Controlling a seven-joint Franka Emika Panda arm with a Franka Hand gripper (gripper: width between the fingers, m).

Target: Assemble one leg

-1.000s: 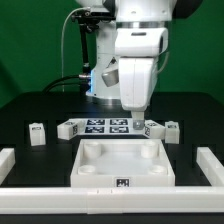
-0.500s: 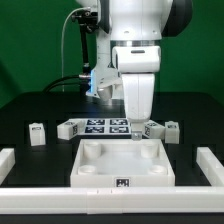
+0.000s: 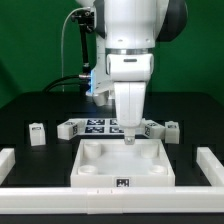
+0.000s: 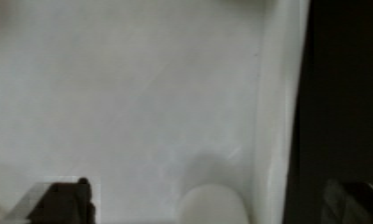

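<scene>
My gripper [image 3: 129, 138] hangs over the far edge of the wide white square panel [image 3: 100, 165], its tips just above the rim. In the wrist view the gripper [image 4: 213, 208] is open and empty: the dark fingertips [image 4: 62, 202] stand wide apart over the white panel, with a round corner post [image 4: 209, 207] between them. One small white leg [image 3: 37, 132] stands at the exterior view's left. Another leg [image 3: 172, 130] stands at the right, with one more [image 3: 151, 128] beside it, close to my gripper.
The marker board [image 3: 95, 127] lies behind the panel, partly hidden by the arm. White rails border the work area at the left [image 3: 10, 160], right [image 3: 212, 165] and front [image 3: 60, 202]. Cables hang behind the arm.
The arm has moved toward the exterior view's left and a little down. The gripper went from beside the right legs to the panel's far edge.
</scene>
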